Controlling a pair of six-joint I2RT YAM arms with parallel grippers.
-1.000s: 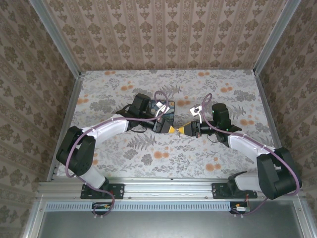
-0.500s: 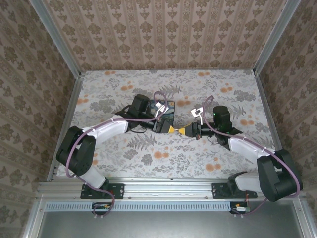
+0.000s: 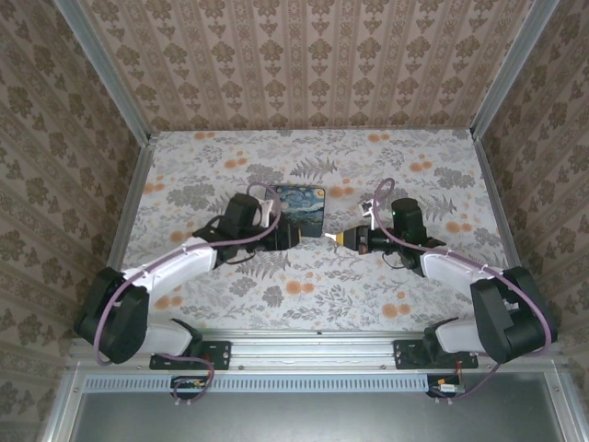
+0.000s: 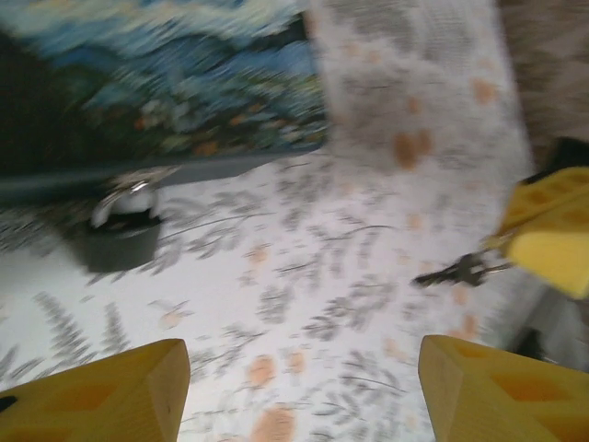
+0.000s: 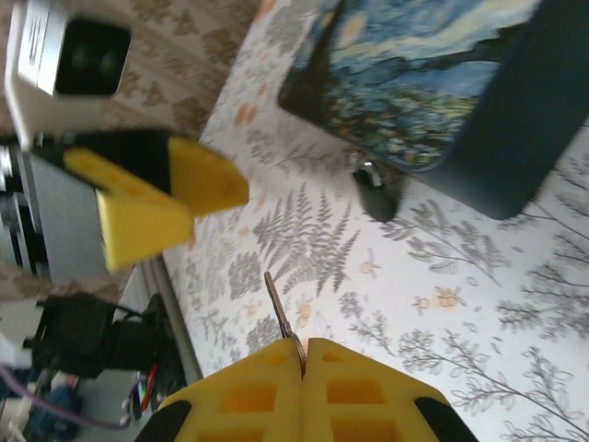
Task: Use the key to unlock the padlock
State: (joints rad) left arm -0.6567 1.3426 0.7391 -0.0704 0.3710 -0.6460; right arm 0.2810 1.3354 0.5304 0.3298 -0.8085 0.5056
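Right fingers [image 5: 267, 391] are pressed together, pinching one key [image 5: 280, 308] whose blade pokes out ahead of them. Left fingers [image 4: 110, 396] stand spread, holding nothing. Ahead of both pairs, one padlock [image 5: 375, 195] sits on the desk [image 5: 479, 304], just beside one blue tin [image 5: 433, 83].

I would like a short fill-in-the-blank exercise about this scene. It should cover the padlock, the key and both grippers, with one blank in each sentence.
1. The right gripper is shut on the ___.
2. The left gripper has its jaws ___, with nothing between them.
3. Beside the blue tin, touched by neither gripper, lies the ___.

Missing words: key; open; padlock.
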